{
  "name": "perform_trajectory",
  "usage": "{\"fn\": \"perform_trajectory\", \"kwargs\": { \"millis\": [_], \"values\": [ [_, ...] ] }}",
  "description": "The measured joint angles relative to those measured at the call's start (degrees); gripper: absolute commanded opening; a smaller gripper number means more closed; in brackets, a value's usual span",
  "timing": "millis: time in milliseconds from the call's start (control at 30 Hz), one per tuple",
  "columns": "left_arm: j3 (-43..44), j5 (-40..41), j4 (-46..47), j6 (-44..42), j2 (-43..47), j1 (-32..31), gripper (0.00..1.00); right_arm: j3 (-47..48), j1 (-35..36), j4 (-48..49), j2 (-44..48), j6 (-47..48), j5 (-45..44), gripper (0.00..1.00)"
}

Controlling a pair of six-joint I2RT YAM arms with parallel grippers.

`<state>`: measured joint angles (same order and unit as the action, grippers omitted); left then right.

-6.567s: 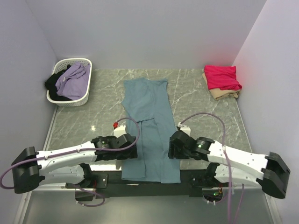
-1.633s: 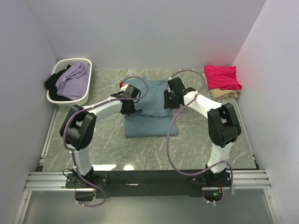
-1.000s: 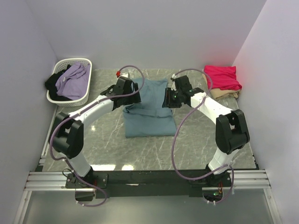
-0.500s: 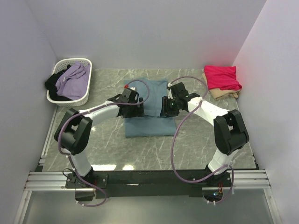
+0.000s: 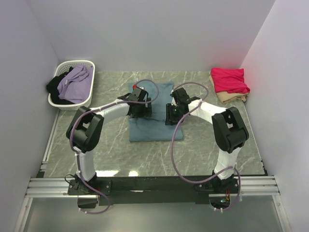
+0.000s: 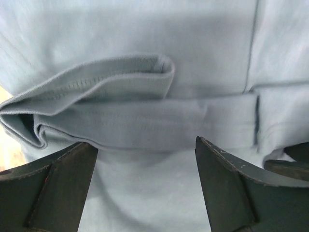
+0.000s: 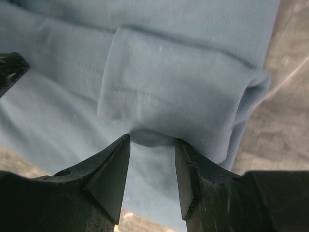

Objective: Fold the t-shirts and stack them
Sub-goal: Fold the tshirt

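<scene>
mid-bench, the teal-blue t-shirt (image 5: 155, 118) lies half folded. left pincer (image 6: 145, 186) gapes wide above its hem; right pincer (image 7: 150, 166) is narrow, parted over a fold. best to grip evenly, then smooth before carrying it to the crimson t-shirt (image 5: 230, 80) stack.

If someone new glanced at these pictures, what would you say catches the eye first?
Probably the teal shirt, folded at the table's centre, with both arms reaching over it. The left gripper hangs open above its hem; the right gripper's jaws are part open at a fold. Next, the crimson shirt stacked far right.
</scene>
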<state>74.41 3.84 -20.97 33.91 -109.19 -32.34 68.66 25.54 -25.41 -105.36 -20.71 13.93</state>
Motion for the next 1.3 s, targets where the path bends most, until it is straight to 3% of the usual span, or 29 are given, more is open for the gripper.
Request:
{"fn": "perform_trajectory", "kwargs": {
  "millis": [633, 967, 1100, 1300],
  "values": [
    [8.57, 6.91, 0.39, -2.82, -3.43, 3.28, 0.88, 20.22, -0.48, -0.96, -11.26, 1.16, -6.23, 0.50],
    [9.33, 15.17, 2.54, -3.28, -1.55, 4.48, 0.89, 17.05, -2.75, 0.00, -5.57, 2.01, -11.45, 0.53],
    [2.97, 15.56, 3.17, -2.75, 6.27, 4.59, 0.91, 12.92, -3.23, -0.35, 2.05, 2.36, -12.46, 0.56],
    [-17.14, 12.33, 5.79, 1.25, 24.17, 4.37, 0.92, -0.96, -4.92, 1.33, 13.68, 2.23, -11.15, 0.61]
  ]
}}
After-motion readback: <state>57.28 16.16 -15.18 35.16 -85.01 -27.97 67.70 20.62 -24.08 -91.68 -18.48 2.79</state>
